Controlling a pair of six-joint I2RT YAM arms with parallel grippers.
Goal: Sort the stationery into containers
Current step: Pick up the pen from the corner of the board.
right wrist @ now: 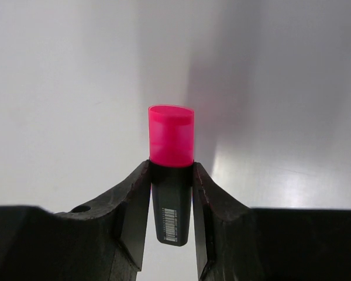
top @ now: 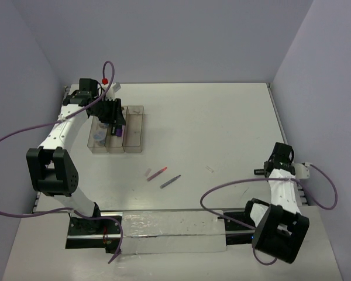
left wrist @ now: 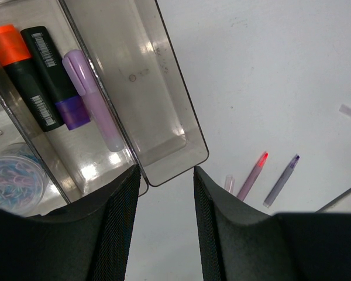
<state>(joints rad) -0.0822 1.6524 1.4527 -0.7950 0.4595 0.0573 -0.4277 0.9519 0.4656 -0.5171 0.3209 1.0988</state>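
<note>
The containers point(top: 134, 133) are a clear tray with three long compartments at the far left. In the left wrist view the middle compartment point(left wrist: 108, 167) holds an orange-black highlighter point(left wrist: 10, 50), a black one with a purple end point(left wrist: 52, 88) and a pale purple highlighter point(left wrist: 93, 99). The right compartment point(left wrist: 146, 88) holds nothing. My left gripper point(left wrist: 165, 172) hovers open over the tray. My right gripper point(right wrist: 171, 170) is shut on a pink-black highlighter point(right wrist: 171, 132) at the table's right side. A pink pen point(top: 157, 174), a grey pen point(top: 171, 181) and a pale pink bar point(top: 147, 173) lie mid-table.
A round bluish pile of clips point(left wrist: 14, 178) sits in the tray's left compartment. A small clear piece point(top: 209, 168) lies right of the pens. A clear sheet point(top: 175, 231) covers the near edge between the arm bases.
</note>
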